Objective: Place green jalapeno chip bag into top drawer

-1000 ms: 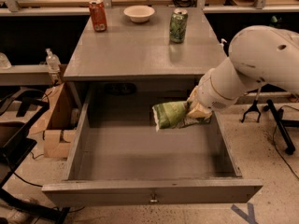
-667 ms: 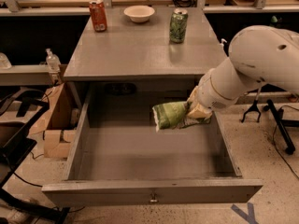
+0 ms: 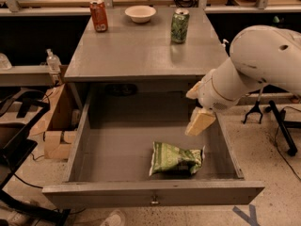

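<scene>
The green jalapeno chip bag (image 3: 176,158) lies flat on the floor of the top drawer (image 3: 117,145), near the front right. The grey drawer is pulled wide open below the table, and its front panel (image 3: 155,194) has a small knob at centre. My gripper (image 3: 196,106) hangs above the drawer's right side, up and to the right of the bag and apart from it. Its tan fingers (image 3: 200,121) are spread open and hold nothing. The white arm (image 3: 263,60) comes in from the right.
On the grey table top (image 3: 141,51) stand a green drinks can (image 3: 179,26), a red can (image 3: 99,15) and a white bowl (image 3: 140,13). A cardboard box (image 3: 54,126) and a bottle (image 3: 53,60) are at the left. Black stands (image 3: 277,121) are on the floor at the right.
The gripper held the bag over the drawer before. Now the bag lies on the drawer floor and the gripper is open and has let go of it.
</scene>
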Robot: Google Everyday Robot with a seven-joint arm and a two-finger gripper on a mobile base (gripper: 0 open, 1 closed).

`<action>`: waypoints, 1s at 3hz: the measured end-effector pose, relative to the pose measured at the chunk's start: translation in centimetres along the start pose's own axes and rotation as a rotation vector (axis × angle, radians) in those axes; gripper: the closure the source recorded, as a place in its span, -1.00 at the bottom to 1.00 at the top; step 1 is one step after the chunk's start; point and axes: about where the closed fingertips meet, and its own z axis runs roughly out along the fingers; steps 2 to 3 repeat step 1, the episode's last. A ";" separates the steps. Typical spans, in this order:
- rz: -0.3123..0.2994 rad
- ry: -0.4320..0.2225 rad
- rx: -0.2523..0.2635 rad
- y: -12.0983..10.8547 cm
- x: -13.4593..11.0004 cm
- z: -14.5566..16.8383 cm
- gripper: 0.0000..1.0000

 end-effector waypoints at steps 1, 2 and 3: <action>-0.001 0.000 0.000 0.0 0.0 0.0 -1.00; -0.001 0.000 0.000 0.0 0.0 0.0 -1.00; -0.001 0.000 0.000 0.0 0.0 0.0 -1.00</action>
